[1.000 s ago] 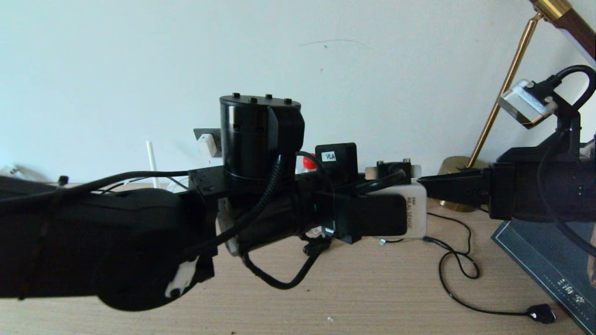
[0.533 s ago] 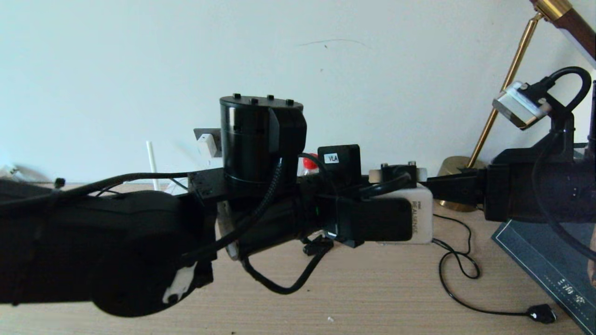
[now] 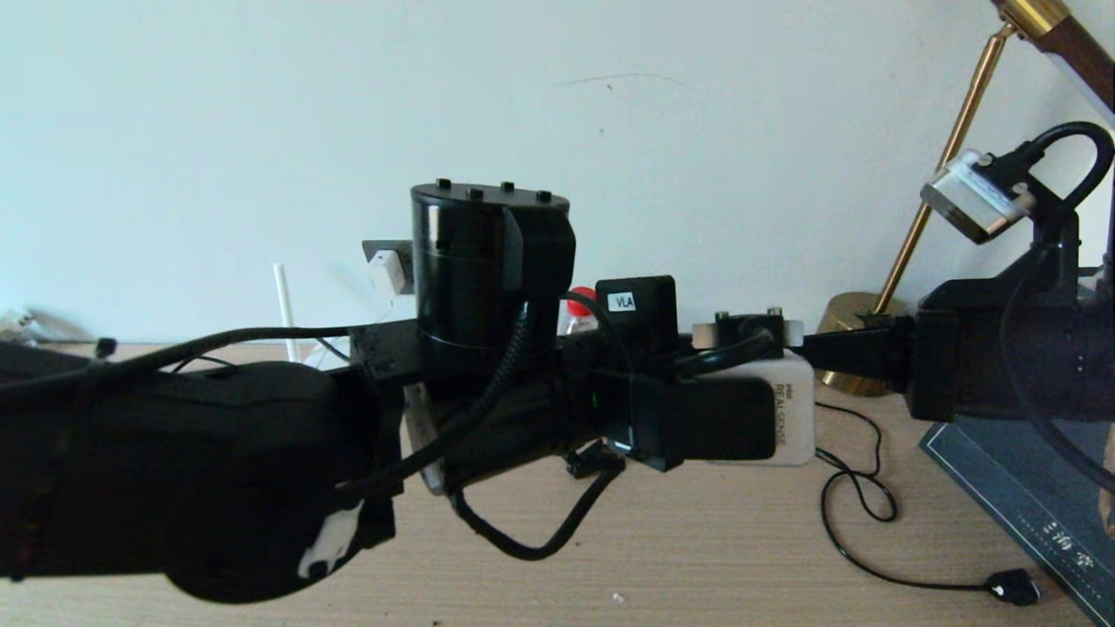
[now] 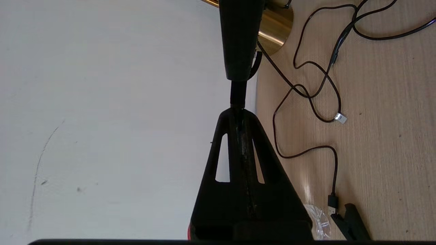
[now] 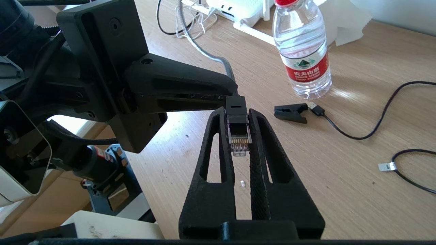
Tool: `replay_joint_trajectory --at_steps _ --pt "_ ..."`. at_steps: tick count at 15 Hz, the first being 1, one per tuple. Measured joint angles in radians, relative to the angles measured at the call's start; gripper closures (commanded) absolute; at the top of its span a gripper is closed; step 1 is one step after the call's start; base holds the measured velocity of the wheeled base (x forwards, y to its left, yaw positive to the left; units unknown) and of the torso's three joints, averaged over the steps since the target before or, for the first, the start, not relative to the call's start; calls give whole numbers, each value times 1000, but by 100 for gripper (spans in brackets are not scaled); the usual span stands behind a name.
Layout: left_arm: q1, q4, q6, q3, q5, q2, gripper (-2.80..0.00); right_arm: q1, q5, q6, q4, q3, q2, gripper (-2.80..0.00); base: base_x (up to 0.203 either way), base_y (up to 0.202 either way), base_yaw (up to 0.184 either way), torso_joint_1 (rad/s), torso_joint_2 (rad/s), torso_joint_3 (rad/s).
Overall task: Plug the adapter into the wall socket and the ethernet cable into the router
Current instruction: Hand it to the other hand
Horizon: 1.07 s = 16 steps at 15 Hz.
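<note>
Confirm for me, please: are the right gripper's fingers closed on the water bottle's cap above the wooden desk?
Not quite: the right wrist view shows the right gripper closed on the ethernet cable plug above the wooden desk; the water bottle stands apart, untouched.

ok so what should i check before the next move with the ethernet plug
1. right gripper on the plug of the ethernet cable: ok, a finger on each side.
2. left gripper let go: not ok, shut on the plug's back end.
3. plug tip pointing away from the right gripper: not ok, it points back towards the wrist.
4. adapter in the wall socket: ok, it looks seated.
5. router ports free: cannot tell.
</note>
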Motion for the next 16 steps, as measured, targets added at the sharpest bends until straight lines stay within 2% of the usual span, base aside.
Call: replay_joint_trajectory --at_steps 3,4,10,13,16 --pt "0 -6 -25 20 0 -3 0 3 -1 5 3 7 -3 0 0 0 0 0 0 0" --pt "-1 -9 -43 35 0 -6 -280 4 -1 17 5 8 -6 0 0 0 0 0 0 0" --pt "0 -5 -56 67 2 -25 -280 3 -3 167 1 5 -36 0 0 0 0 0 0 0" --pt "2 -15 -43 117 1 -69 -280 3 -1 338 5 1 -58 0 0 0 0 0 0 0" --pt "22 -131 -9 202 -25 -112 -280 3 6 548 44 -10 -81 0 0 0 0 0 0 0"
